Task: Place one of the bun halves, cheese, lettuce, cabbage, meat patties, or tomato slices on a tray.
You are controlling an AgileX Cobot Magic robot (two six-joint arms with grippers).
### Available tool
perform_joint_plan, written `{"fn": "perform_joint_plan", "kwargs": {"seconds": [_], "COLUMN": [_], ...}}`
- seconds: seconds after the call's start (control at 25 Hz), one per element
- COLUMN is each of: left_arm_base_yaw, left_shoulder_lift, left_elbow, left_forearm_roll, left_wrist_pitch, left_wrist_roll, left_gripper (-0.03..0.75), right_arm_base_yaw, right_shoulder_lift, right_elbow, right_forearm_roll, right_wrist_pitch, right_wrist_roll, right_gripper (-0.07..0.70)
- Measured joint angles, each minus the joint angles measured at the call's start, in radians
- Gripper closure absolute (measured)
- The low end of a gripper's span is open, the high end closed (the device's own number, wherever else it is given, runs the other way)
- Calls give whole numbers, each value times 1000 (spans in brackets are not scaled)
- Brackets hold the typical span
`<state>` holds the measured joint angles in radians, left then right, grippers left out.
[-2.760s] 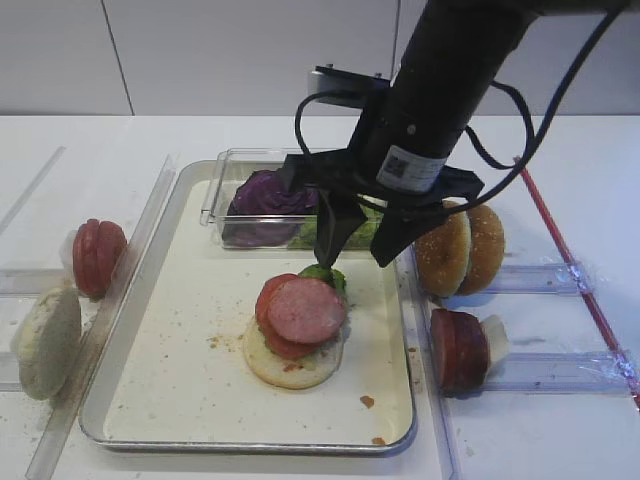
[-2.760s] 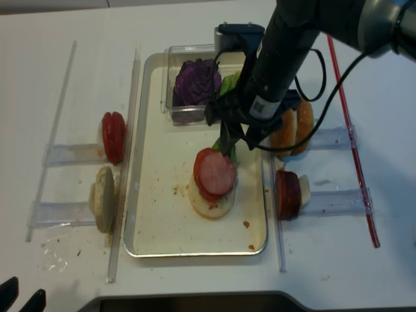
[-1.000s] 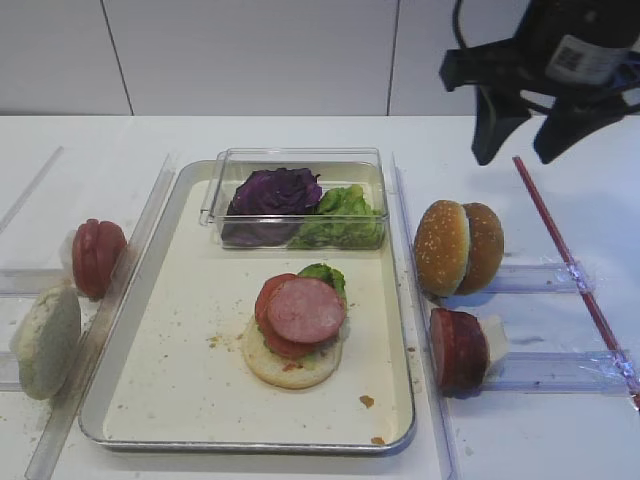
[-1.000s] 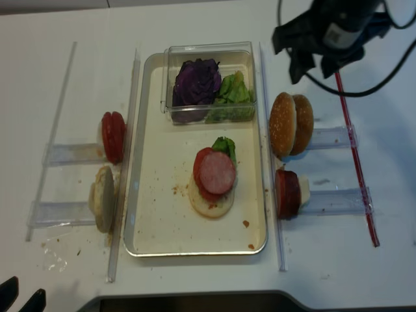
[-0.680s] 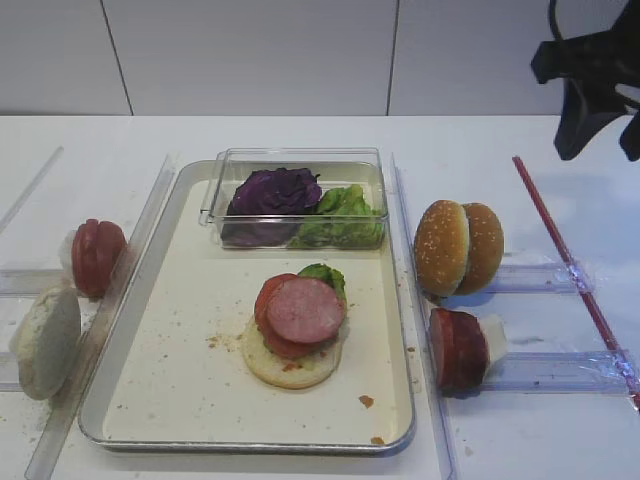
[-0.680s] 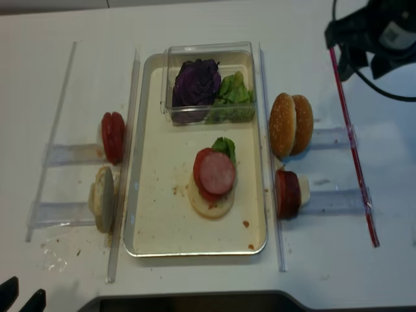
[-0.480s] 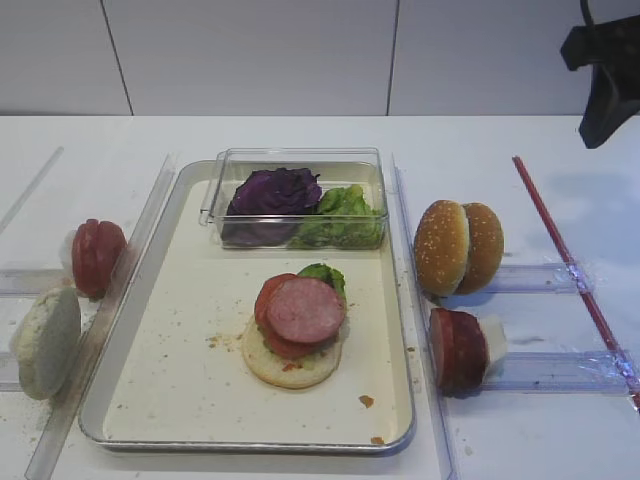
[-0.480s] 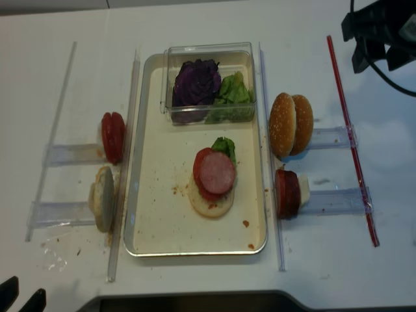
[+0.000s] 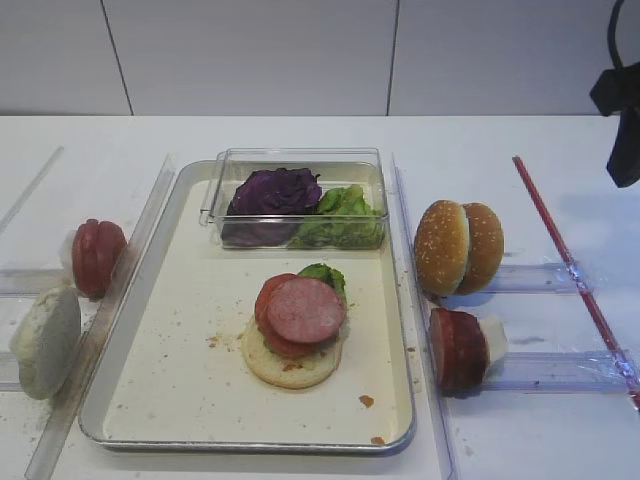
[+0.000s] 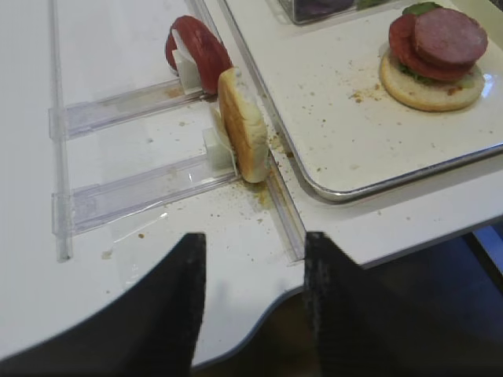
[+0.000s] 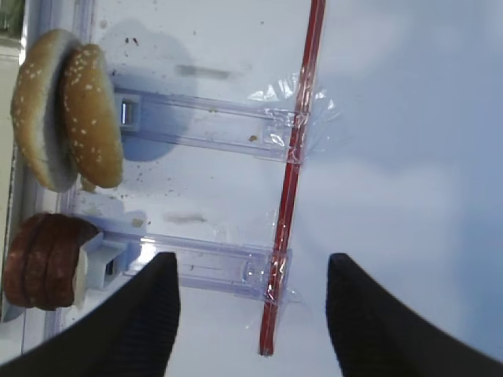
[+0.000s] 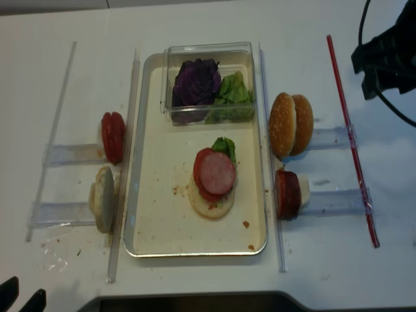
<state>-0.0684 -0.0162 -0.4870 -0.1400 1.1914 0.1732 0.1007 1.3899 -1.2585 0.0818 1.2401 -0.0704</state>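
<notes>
R arm (image 12: 383, 55) high, jaws apart, empty

A: Is the right arm's dark gripper (image 9: 625, 120) fully in view?
B: No, the overhead picture's right edge cuts it off.
A: And the crinkled green lettuce leaf (image 9: 322, 273) on the large silver metal tray (image 9: 180, 400)?
B: Mostly hidden beneath the pink round meat patty (image 9: 305, 310) and bright red tomato slice (image 9: 268, 297).

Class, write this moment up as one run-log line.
stack: meat patty over tomato slice, lettuce leaf, bun half on tray | right gripper: open, empty | left gripper: open, empty
</notes>
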Motion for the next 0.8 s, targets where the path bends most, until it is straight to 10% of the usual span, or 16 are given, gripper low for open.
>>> {"fn": "perform_joint_plan", "kwargs": {"seconds": [0.8], "left_arm_base_yaw": [0], "left_shoulder_lift": [0], "left_elbow": [0], "left_forearm_roll": [0], "left_wrist_pitch": [0], "left_wrist_roll": [0], "left_gripper": [431], "right_arm_base_yaw": [0], "right_shoulder_lift": [-478], "right_elbow": [335], "right_forearm_roll": [-10], "right_wrist_pitch": [7], "right_wrist_roll": [-24], "right_gripper": [187]}}
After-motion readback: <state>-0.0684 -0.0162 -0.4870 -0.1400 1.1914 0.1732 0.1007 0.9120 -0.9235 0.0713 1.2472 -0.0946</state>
